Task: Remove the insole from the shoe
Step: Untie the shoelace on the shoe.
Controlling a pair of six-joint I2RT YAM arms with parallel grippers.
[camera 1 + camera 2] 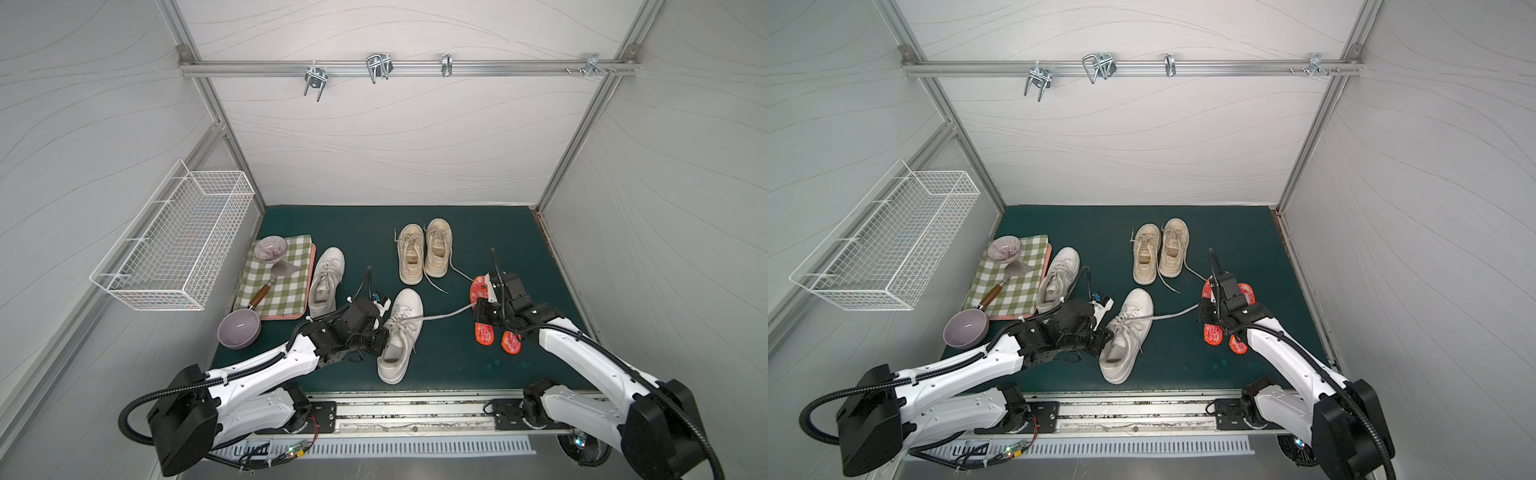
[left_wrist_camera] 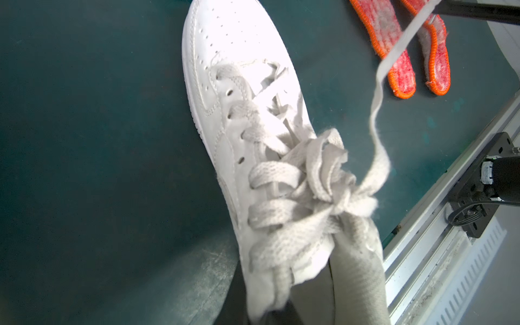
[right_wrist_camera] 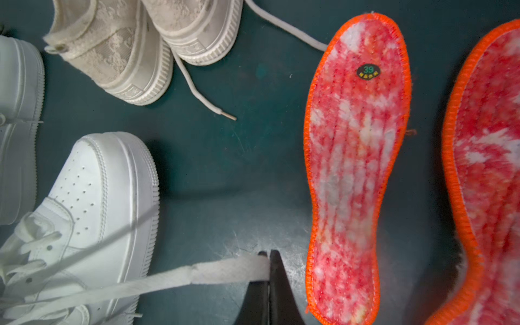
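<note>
- Left wrist view puts the white shoe (image 2: 242, 112) close up, with its grey tongue (image 2: 357, 267) rising beside dark finger parts at the frame edge (the grip itself is mostly cut off).
- In both top views the left gripper (image 1: 385, 337) sits at the shoe's opening, jaws closed on the shoe at the tongue.
- A grey insole (image 1: 392, 354) lies inside the shoe and shows through the heel opening.
- From the shoe's knot a lace (image 3: 225, 274) runs taut to the right gripper (image 3: 269, 266). Its fingers (image 3: 282, 289) are pinched tight on the lace end, off the shoe's right side.
- Just beyond that grip, right of the shoe, an orange-edged insole (image 3: 357, 168) lies flat on the green mat (image 1: 457, 365). A second orange-edged insole (image 3: 495, 157) lies beside it (the first carries a small "39" label).
- Left of the shoe stands a purple bowl (image 1: 239, 330).
- Farther left and back from the shoe, another white sneaker (image 1: 328, 278) lies beside a checked cloth (image 1: 282, 286).
- Past the shoe's toe a beige pair (image 1: 411, 253) stands side by side, laces trailing loose.
- Farthest from the shoe, a white wire basket (image 1: 174, 245) hangs on the left wall.
</note>
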